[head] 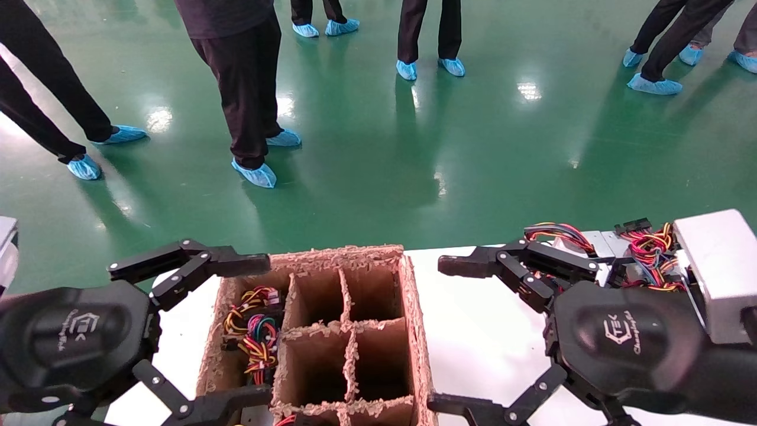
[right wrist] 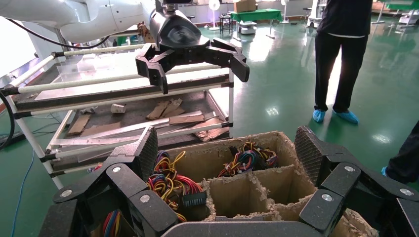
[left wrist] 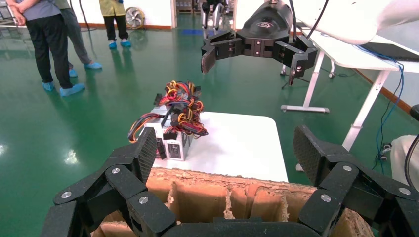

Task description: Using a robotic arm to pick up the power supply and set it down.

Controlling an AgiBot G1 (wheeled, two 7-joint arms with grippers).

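The power supply (head: 604, 241) (left wrist: 174, 145), a silver box topped with a red, yellow and black wire bundle (head: 650, 248), stands on the white table (head: 485, 331) at the far right. My right gripper (head: 445, 335) (right wrist: 227, 153) hovers open in front of it, between it and the cardboard box (head: 414, 307), holding nothing. The left wrist view shows this gripper (left wrist: 254, 49) above the table. My left gripper (head: 260, 328) (left wrist: 226, 155) is open and empty over the box's left cells.
The divided cardboard box (right wrist: 286, 143) holds wire bundles (head: 257, 334) (right wrist: 249, 160) in its left cells and some cells near me; the other cells look empty. Several people in blue shoe covers (head: 254, 174) stand on the green floor beyond. A shelf cart (right wrist: 123, 98) with cardboard scraps stands to my left.
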